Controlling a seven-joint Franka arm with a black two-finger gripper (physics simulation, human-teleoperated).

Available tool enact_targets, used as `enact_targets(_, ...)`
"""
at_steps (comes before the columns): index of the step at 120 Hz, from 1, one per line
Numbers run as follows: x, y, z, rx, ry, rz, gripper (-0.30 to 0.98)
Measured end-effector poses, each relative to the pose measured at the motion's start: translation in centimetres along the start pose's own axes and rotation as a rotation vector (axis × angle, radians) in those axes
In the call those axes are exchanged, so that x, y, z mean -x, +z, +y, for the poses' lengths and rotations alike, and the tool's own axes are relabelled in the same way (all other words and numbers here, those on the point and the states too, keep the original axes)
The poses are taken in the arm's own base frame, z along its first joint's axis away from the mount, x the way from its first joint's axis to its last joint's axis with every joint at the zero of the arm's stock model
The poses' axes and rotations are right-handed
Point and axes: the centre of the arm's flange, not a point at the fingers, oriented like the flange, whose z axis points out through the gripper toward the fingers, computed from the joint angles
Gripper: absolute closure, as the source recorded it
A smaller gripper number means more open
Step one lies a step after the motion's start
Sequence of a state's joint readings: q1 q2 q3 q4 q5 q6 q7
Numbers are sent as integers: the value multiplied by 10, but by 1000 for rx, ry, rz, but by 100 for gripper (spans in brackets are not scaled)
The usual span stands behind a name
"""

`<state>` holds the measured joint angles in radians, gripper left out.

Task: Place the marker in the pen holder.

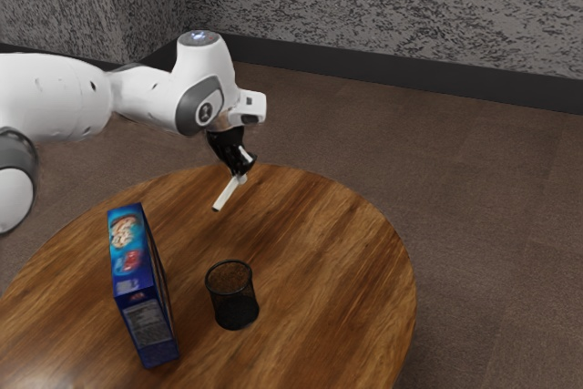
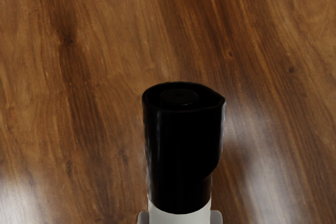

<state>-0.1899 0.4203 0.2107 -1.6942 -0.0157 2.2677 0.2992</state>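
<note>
The round wooden table (image 1: 319, 243) carries a blue box (image 1: 144, 293). Beside this box, toward the exterior view's right, the pen holder (image 1: 233, 298) stands upright, with its mouth upward. The gripper (image 1: 241, 172) is clamped upon the marker (image 1: 228, 193), near the far edge of the table and apart from the pen holder. The marker's long axis is slanted; therefore, I judge, it must travel toward the exterior view's near side and become more upright above the mouth.
</note>
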Motion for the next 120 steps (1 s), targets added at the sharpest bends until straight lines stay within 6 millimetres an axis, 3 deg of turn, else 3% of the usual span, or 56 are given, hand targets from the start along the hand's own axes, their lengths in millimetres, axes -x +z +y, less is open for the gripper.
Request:
enact_targets(8, -4, -25, 15, -1, 17, 42, 79)
enact_targets(15, 8, -40, 27, 8, 25, 65, 79)
enact_targets(27, 43, -49, 46, 28, 30, 93, 79)
enact_targets(36, 51, -55, 61, 30, 42, 135, 79)
enact_targets(78, 112, -61, 116, 64, 65, 263, 76)
enact_targets(94, 136, -57, 121, 72, 55, 284, 75)
enact_targets(120, 153, -51, 135, 81, 67, 302, 74)
